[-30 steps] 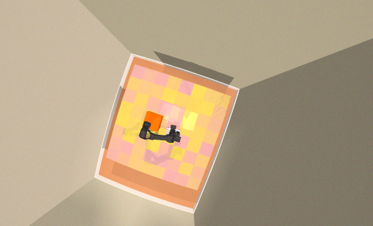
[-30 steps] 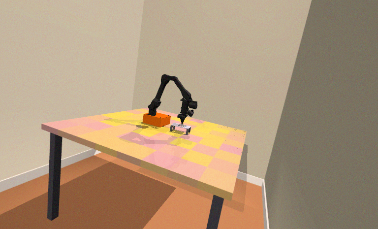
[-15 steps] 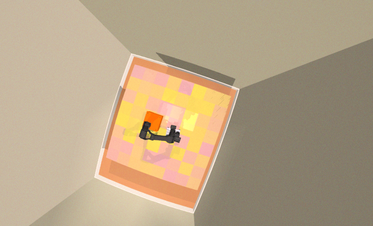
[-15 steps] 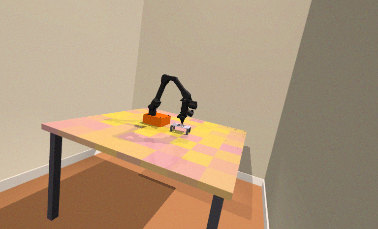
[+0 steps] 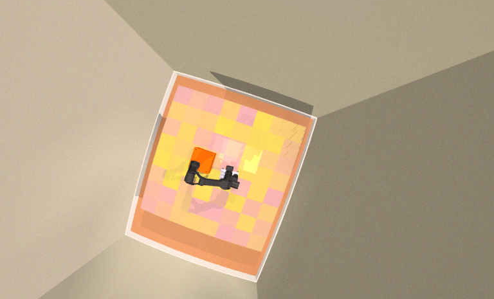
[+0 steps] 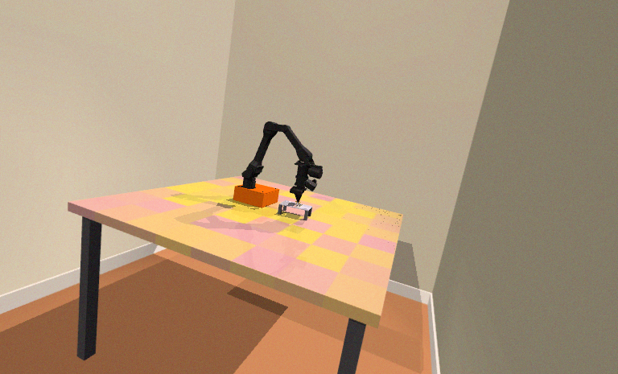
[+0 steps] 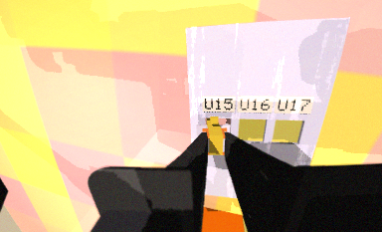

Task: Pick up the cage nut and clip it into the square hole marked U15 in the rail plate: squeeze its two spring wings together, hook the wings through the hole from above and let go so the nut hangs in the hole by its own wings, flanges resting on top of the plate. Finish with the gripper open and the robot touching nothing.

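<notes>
- Wrist view: pincer (image 5: 229,168) (image 6: 298,200) (image 7: 214,137) nearly closed, gripping the yellow cage nut (image 7: 215,134) between its fingertips.
- Cage nut position: at the U15 hole, below its label (image 7: 218,105); seating depth cannot be determined.
- Rail plate (image 5: 222,173) (image 6: 290,204) (image 7: 214,63): raised on legs above the patterned desk (image 5: 204,223) (image 6: 282,256) (image 7: 60,23).
- Orange block (image 5: 204,159) (image 6: 255,196) (image 7: 223,221): beneath the arm's base, near the rail plate.
</notes>
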You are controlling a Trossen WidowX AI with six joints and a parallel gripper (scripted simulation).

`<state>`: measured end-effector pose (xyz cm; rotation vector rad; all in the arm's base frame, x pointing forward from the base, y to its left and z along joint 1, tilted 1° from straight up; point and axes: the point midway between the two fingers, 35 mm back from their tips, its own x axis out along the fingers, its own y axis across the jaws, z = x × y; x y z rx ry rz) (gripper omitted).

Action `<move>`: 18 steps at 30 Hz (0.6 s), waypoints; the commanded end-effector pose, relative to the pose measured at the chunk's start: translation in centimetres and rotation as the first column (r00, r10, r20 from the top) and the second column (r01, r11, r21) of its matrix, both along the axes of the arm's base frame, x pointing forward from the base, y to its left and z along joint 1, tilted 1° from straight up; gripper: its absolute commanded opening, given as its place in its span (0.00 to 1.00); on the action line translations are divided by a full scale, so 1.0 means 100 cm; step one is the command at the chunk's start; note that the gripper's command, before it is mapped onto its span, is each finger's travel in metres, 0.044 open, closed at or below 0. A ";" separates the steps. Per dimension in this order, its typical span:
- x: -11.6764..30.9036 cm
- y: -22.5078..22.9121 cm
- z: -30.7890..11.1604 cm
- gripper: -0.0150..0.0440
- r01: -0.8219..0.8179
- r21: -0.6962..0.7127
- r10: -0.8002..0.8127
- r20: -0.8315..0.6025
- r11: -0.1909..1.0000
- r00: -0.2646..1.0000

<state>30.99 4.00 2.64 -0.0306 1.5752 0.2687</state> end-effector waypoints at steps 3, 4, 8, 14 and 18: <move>0.001 0.000 0.001 0.31 -0.005 0.010 0.005 0.002 1.000 1.000; 0.001 0.000 0.001 0.31 -0.005 0.011 0.005 0.001 1.000 1.000; 0.001 -0.001 0.000 0.31 -0.005 0.022 0.005 -0.001 1.000 1.000; 0.001 -0.001 0.000 0.31 -0.005 0.032 0.005 -0.003 0.999 1.000; 0.001 -0.002 0.000 0.31 -0.005 0.043 0.005 -0.005 0.999 1.000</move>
